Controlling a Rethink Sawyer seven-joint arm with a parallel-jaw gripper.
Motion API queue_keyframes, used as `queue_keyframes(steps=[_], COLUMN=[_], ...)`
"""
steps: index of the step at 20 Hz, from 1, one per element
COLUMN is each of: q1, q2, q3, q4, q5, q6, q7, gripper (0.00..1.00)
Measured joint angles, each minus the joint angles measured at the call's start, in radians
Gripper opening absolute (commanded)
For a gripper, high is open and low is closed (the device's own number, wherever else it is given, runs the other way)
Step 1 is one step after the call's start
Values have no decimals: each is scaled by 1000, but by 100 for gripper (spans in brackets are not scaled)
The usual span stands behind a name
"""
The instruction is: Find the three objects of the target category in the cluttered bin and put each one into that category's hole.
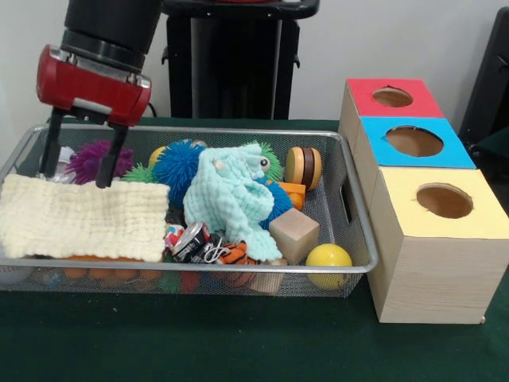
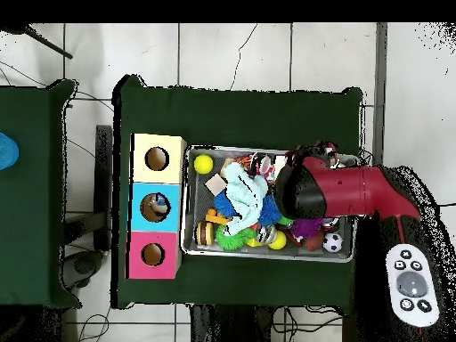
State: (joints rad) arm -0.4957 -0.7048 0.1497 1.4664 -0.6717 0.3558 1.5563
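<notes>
From the front, my jaws hang released and empty over one end of the wire bin, the two black fingers spread apart with their tips just above the cream cloth and right in front of a purple spiky ball. I cannot tell from here which category I am after, so I treat the spiky balls as my likely candidates. The purple one is the nearest thing to me, almost between my fingers and slightly behind them. A blue spiky ball lies further along the bin toward the boxes, next to a mint cloth that sprawls over the middle heap. A wooden cube and a yellow ball sit at the bin's far end from me. The three boxes stand outside that end: red-topped box, blue-topped box, yellow-topped box, each with a round hole.

From overhead, my red arm covers the bin's end away from the boxes, so my jaws are hidden beneath it. The boxes line the opposite short side. Whatever I lift must travel the bin's whole length to reach a hole.
</notes>
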Motion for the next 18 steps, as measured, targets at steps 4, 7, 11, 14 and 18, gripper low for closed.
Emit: queue_keyframes(steps=[4, 7, 11, 14, 18], q1=[-16, -30, -83, -119, -152], q2=[31, 44, 71, 99, 144], q3=[11, 22, 68, 95, 114], q4=[15, 30, 67, 80, 86], q5=[9, 18, 35, 36, 36], q6=[-1, -8, -32, -57, -88], q7=[0, 0, 0, 0, 0], gripper=[100, 100, 100, 100, 100])
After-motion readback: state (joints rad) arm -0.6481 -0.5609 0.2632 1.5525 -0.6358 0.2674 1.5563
